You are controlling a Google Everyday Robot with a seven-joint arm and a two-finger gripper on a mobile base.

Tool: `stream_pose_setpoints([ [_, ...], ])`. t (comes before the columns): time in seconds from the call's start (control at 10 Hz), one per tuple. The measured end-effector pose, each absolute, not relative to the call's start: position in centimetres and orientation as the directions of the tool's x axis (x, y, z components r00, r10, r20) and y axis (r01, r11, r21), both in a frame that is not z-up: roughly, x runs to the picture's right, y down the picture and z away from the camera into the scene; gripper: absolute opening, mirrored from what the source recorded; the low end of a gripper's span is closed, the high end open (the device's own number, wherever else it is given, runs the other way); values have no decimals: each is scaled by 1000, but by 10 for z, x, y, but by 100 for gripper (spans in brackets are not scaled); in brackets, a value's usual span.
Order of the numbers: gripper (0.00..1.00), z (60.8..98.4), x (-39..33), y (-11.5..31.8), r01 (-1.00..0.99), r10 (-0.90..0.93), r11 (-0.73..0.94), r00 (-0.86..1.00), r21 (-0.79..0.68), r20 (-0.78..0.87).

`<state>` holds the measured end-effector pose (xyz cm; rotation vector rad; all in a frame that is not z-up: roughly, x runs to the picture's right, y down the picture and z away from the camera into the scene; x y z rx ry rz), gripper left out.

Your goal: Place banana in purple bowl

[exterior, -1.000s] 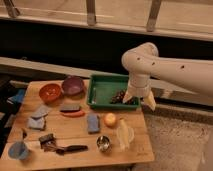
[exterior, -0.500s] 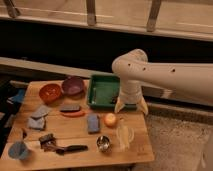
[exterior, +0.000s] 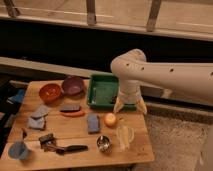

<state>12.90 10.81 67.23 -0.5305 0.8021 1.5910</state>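
Observation:
The banana (exterior: 124,135) is pale yellow and lies on the wooden table (exterior: 75,131) near its front right corner. The purple bowl (exterior: 73,85) stands empty at the back of the table, left of the green tray (exterior: 103,91). My gripper (exterior: 129,107) points down over the tray's front right corner, above and behind the banana and far right of the purple bowl. Its two white fingers are spread apart with nothing between them.
An orange-red bowl (exterior: 50,92) stands left of the purple bowl. A round orange fruit (exterior: 110,119), a blue sponge (exterior: 93,122), a flat red-orange item (exterior: 73,113), a metal cup (exterior: 103,143), a blue cup (exterior: 17,150), grey-blue cloths (exterior: 38,117) and a dark tool (exterior: 64,148) lie on the table.
The arm has swung left and the gripper has come forward from over the tray's right side to its front right corner, closer to the banana.

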Motion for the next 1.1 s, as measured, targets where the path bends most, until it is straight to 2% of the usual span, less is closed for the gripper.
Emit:
stream_pose_setpoints([
  [0.6, 80, 709, 134, 131, -979, 578, -45, -189, 199, -794],
  [1.1, 80, 716, 116, 145, -989, 533, -21, -137, 149, -835],
])
